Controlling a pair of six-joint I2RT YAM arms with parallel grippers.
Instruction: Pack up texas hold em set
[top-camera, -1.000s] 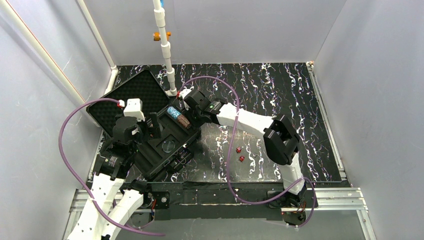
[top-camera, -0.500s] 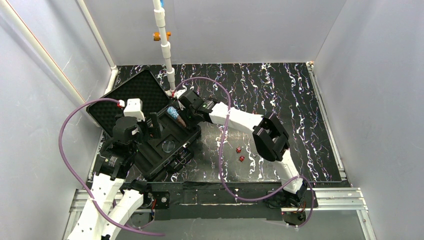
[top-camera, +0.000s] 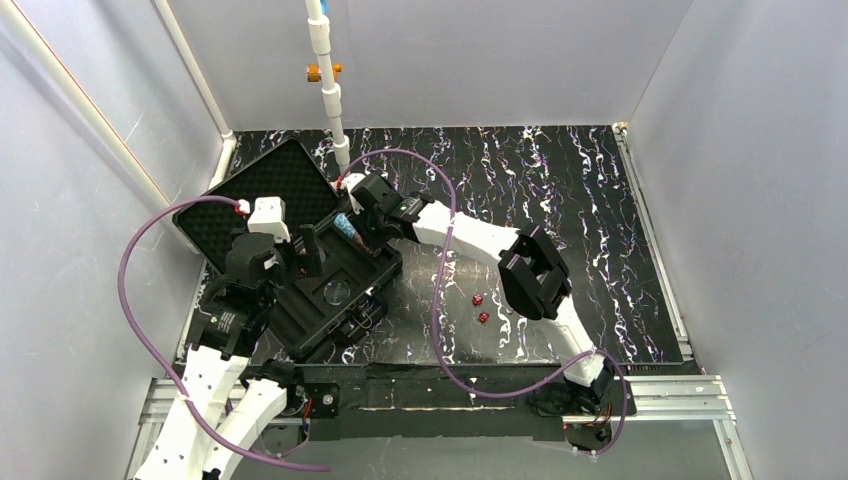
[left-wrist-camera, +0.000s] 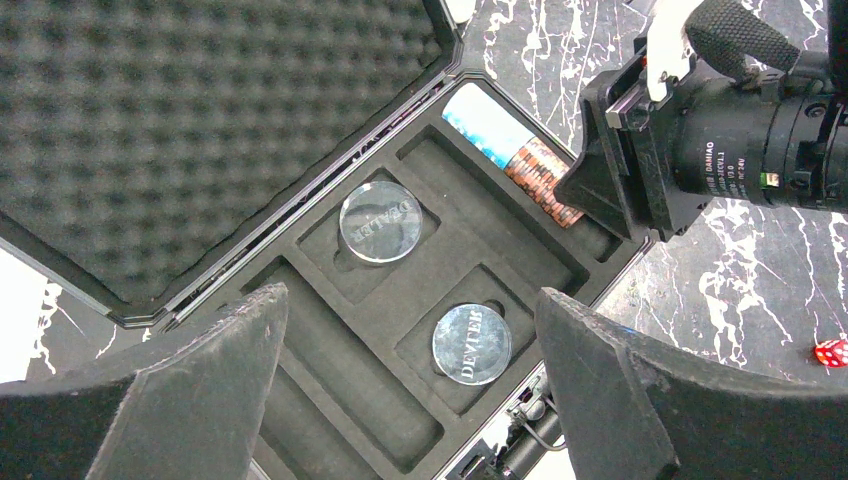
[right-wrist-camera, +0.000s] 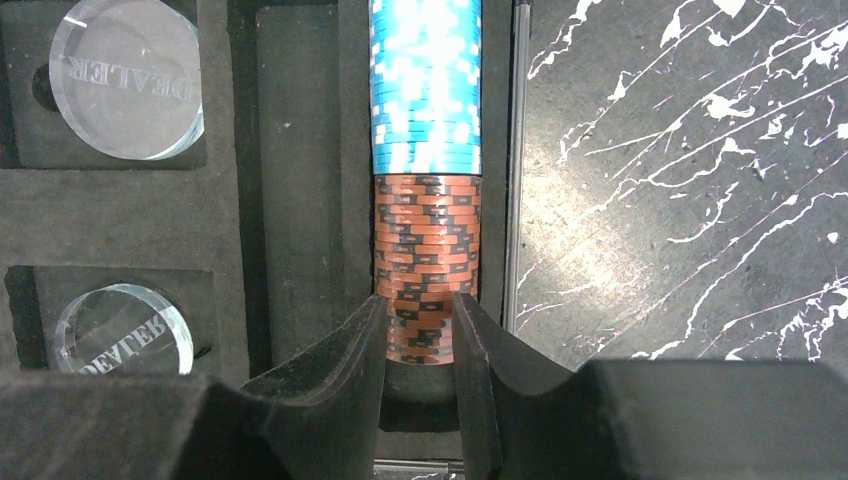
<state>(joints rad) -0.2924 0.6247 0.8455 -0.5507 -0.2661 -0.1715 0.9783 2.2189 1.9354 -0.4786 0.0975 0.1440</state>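
Nearest the arm bases, two red dice (top-camera: 484, 317) are seen loose on the table, well apart from the black case (top-camera: 315, 325). Above its foam tray the left gripper (left-wrist-camera: 408, 300) is held wide open, gripping nothing. Two clear dealer discs (left-wrist-camera: 380, 222) are seated in their recesses. Farther on, the right gripper (right-wrist-camera: 418, 300) is closed on one end of the brown chip stack (right-wrist-camera: 428, 250), which is laid in the slot against the blue-white chip stack (right-wrist-camera: 426, 90). Seating the chips is judged to be the step in hand; a release is called for next, then the dice. The ribbed lid (top-camera: 260, 195) lies open beyond.
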